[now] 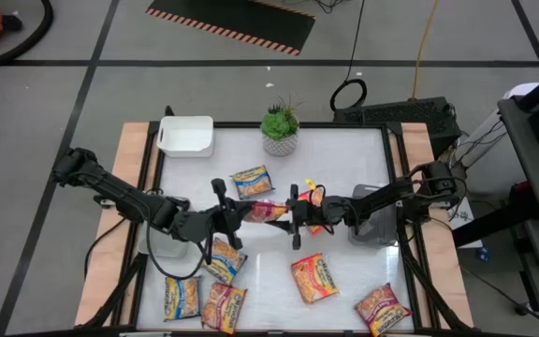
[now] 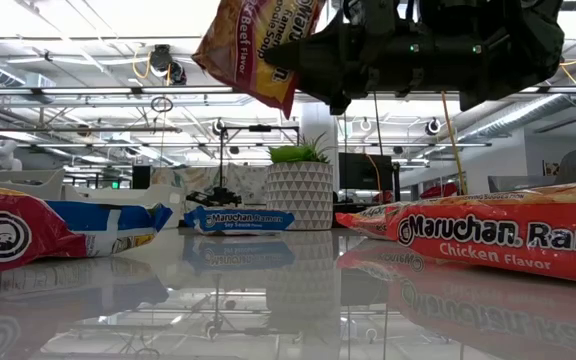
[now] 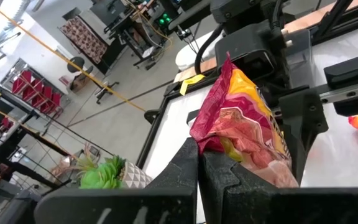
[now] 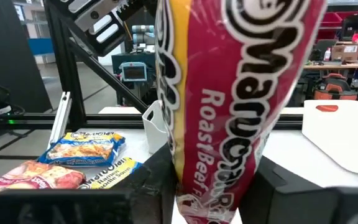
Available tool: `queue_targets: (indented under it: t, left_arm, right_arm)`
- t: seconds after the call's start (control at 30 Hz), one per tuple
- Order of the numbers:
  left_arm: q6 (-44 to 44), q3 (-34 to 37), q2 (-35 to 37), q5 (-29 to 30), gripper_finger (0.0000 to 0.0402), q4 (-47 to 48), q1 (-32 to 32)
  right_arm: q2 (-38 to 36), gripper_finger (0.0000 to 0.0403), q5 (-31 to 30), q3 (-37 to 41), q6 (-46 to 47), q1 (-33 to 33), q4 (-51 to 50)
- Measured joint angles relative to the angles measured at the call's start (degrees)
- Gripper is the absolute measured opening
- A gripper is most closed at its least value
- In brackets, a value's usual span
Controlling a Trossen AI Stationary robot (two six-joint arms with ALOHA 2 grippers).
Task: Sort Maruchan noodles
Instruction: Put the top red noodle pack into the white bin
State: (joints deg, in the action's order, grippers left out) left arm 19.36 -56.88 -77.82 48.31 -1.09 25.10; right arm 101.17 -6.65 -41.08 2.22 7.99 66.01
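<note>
A white-topped table [image 1: 344, 159] holds scattered ramen packets, a white tray [image 1: 186, 136] at the back left corner, a grey tray [image 1: 374, 227] at the right edge and a small potted plant [image 1: 280, 126] at the back. Two dark arms reach in from opposite sides and meet above the middle.

Between them hangs one dark red packet [image 1: 262, 212], lifted clear of the table. Its label reads Roast Beef in the right wrist view. The step in hand looks like a handover from left arm to right. To do it well, the right fingers should close fully on the packet's free end before the left ones let go. The crinkly plastic may slip, so the grip should sit well in from the edge. Neither arm should pull while both hold on.

The left gripper [image 3: 199, 163] has its fingers pressed together on the packet's near edge. The right gripper [image 1: 297, 217] points toward it, level above the table. The packet stands between its fingers [image 4: 294, 186], which sit apart on either side. Whether they already press on it cannot be told.

The other packets lie flat: a blue one [image 1: 251, 181] behind the grippers, and several blue and orange-red ones along the front edge.
</note>
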Motion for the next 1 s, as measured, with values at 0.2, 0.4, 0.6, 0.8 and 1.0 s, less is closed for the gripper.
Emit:
queue_targets:
  t: [0.2,0.4,0.6,0.8,1.0]
  left_arm:
    - [-7.7,0.0,1.2,0.3,0.0056,2.7,0.0]
    - [-20.3,0.0,5.3,-3.6,0.0183,11.5,0.0]
    - [-31.1,0.0,10.3,-3.7,0.0250,16.3,0.0]
    - [-29.4,0.0,11.0,-3.6,0.0254,15.5,0.3]
    - [-17.7,0.0,10.7,-3.3,0.0255,12.0,0.1]
  right_arm:
    - [-2.0,0.0121,-0.6,0.0,-0.1,0.0,-3.4]
    - [-7.4,0.0111,-0.9,0.0,-0.6,0.0,-14.6]
    - [-13.7,0.0111,-6.7,0.0,2.0,-0.1,-27.5]
    - [-17.7,0.0112,-6.9,-2.3,7.0,-0.1,-42.6]
    - [-16.8,0.0114,-6.8,-11.4,12.3,1.5,-59.2]
